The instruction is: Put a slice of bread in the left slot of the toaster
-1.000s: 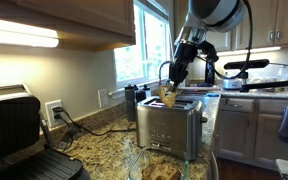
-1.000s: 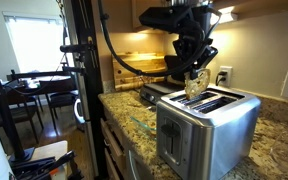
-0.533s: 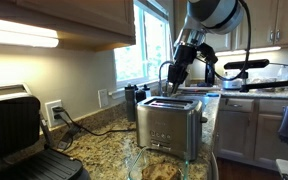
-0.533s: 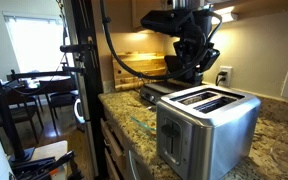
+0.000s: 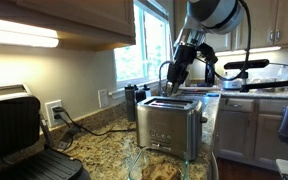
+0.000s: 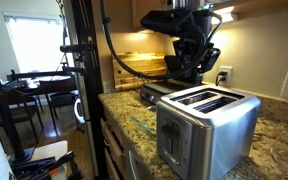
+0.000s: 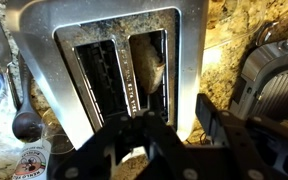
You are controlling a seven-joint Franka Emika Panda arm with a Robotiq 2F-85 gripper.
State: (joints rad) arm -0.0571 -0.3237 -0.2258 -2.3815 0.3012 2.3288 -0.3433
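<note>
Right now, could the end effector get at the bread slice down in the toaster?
Probably not easily: the end effector hangs above, nothing between, but the bread slice sits sunk inside a narrow slot of the toaster.

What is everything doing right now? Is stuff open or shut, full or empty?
gripper: open, holding nothing, above the toaster.
slice of bread: down inside one toaster slot.
toaster: one slot holds bread, the other is empty.
grill press: open, lid raised.

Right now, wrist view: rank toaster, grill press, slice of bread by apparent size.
1. toaster
2. grill press, cut off by the frame
3. slice of bread, only partly visible down its slot
</note>
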